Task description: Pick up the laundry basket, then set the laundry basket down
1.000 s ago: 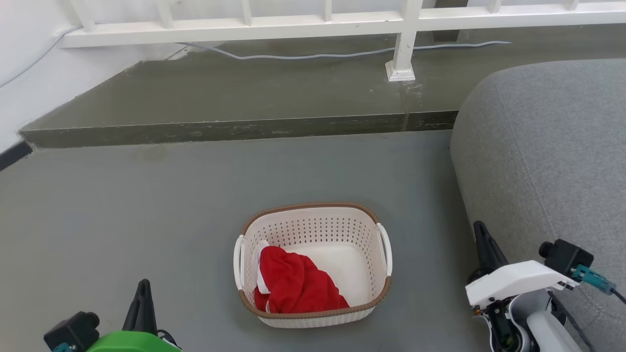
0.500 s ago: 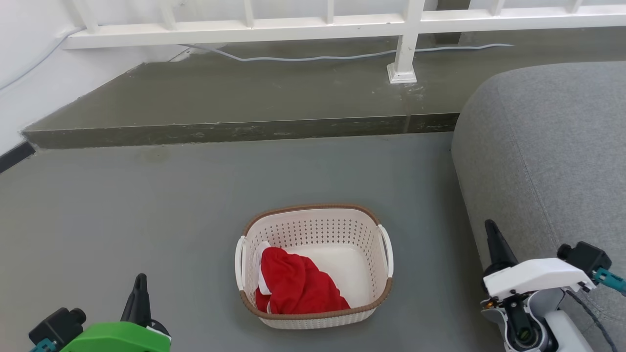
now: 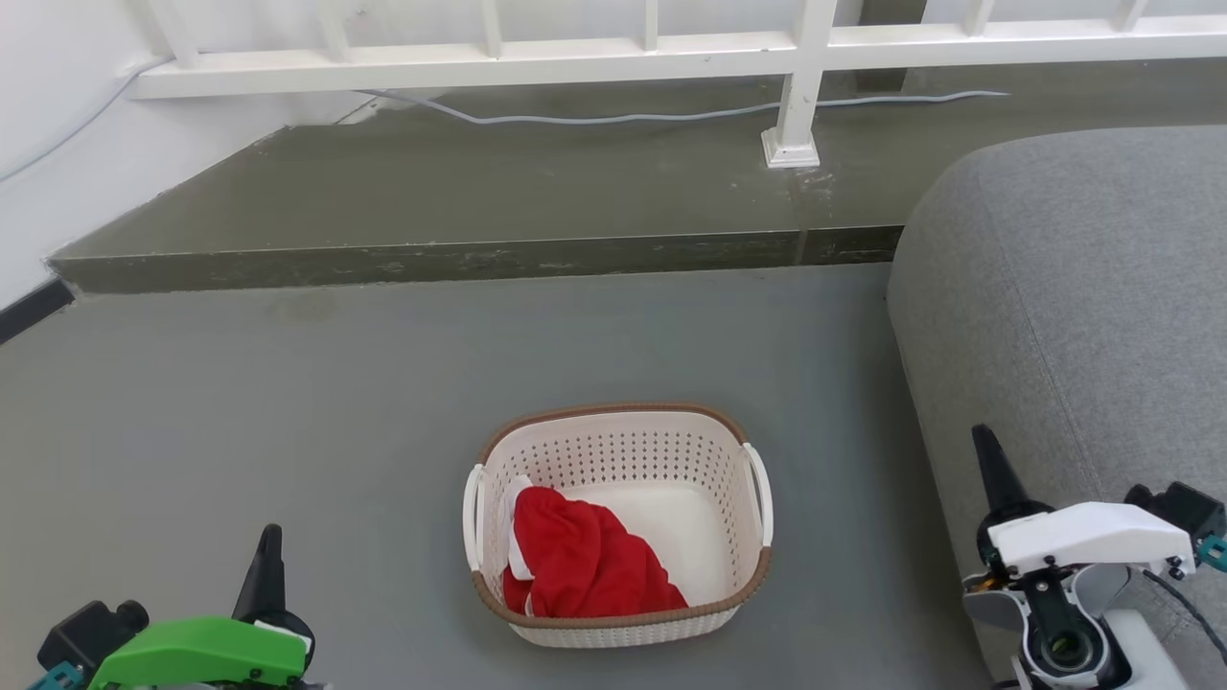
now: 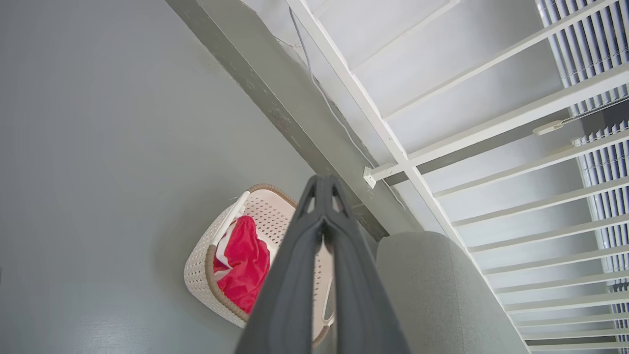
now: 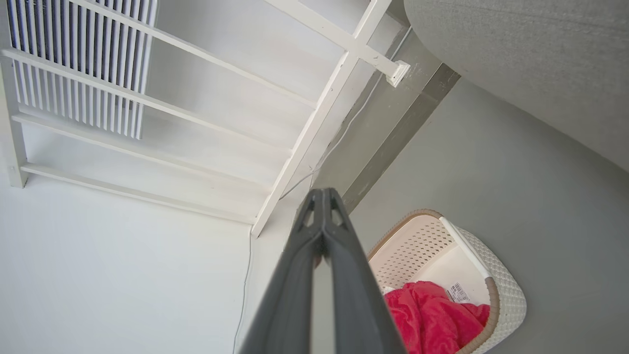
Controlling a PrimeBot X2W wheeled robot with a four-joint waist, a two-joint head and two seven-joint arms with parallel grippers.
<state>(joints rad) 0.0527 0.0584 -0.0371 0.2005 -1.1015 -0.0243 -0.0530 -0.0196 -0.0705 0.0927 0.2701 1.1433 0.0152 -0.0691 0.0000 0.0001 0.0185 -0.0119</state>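
The cream-white laundry basket [image 3: 618,450] with a brown rim and white side handles stands on the grey floor, low in the head view's middle, holding a red cloth [image 3: 585,563]. My left gripper [image 3: 266,546] is at the lower left, well left of the basket, fingers pressed together and holding nothing. My right gripper [image 3: 987,455] is at the lower right beside the sofa, also shut and holding nothing. The left wrist view shows the basket [image 4: 206,255] beyond its shut fingers [image 4: 322,196]. In the right wrist view the basket [image 5: 506,300] lies right of the shut fingers [image 5: 322,206].
A grey sofa [image 3: 1074,287] fills the right side, close to my right gripper. A raised concrete step [image 3: 460,257] crosses behind the basket, with a white railing [image 3: 613,53] and a cable [image 3: 623,117] on it. A white wall [image 3: 48,172] is at the left.
Both grippers have drawn outward in the head view, away from the basket. The camera has tilted slightly. The basket has stayed on the floor.
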